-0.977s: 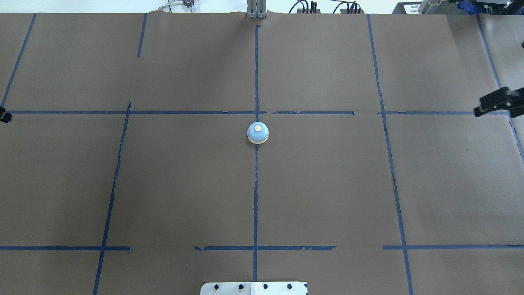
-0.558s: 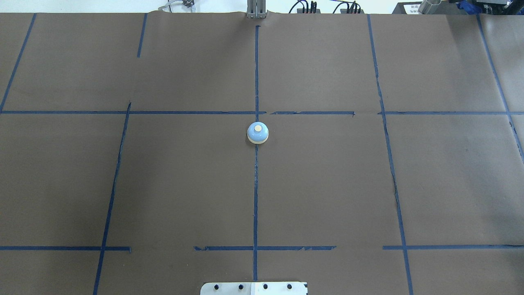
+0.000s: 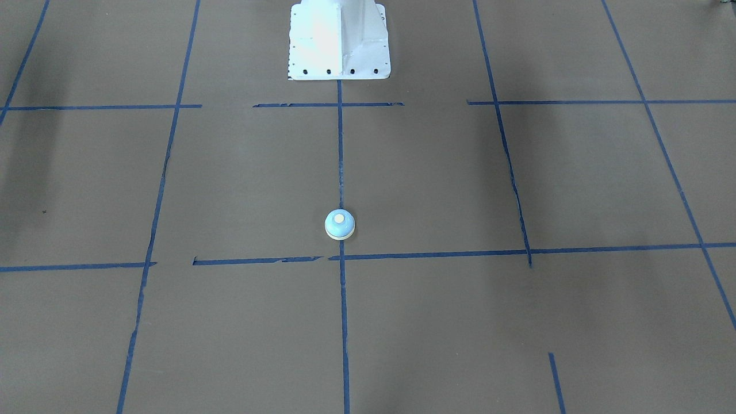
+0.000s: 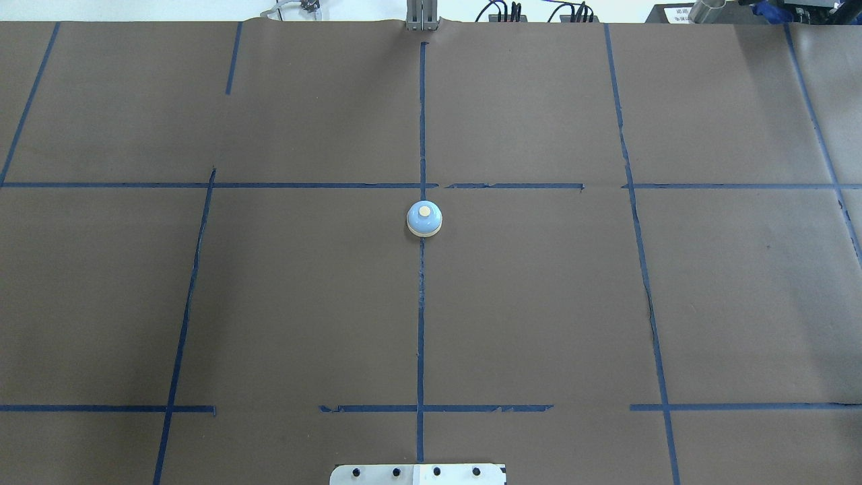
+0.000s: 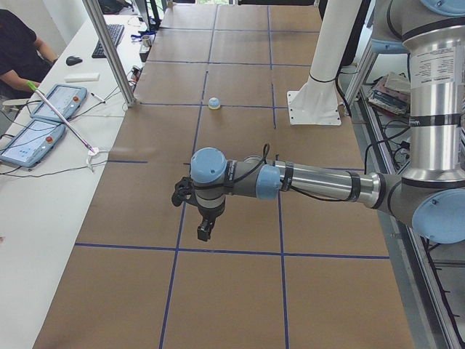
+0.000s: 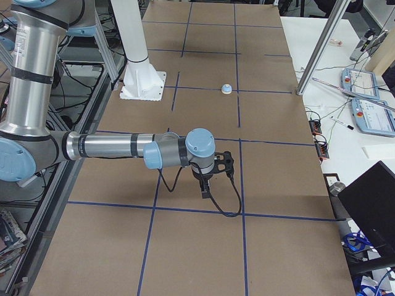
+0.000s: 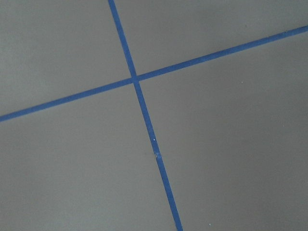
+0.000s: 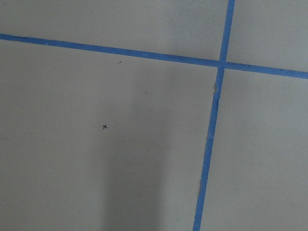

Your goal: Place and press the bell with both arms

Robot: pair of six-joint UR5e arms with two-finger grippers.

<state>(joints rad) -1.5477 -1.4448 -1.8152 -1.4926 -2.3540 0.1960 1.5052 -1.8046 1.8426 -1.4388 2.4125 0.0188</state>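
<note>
Front view: bell (image 3: 340, 224) stands upright on the centre tape line (image 3: 340, 161), untouched. Overhead: neither gripper in frame. Left side: left gripper (image 5: 205, 231) hangs well apart from the bell; closure cannot be told. Right side: right gripper (image 6: 204, 188), likewise. Wrist views: tape lines, no bell. Bell seems placed; pressing requires reaching its button (image 3: 340, 218).

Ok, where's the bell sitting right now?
In the overhead view the bell sits mid-table on the centre tape line, just robot-side of a tape crossing.
</note>
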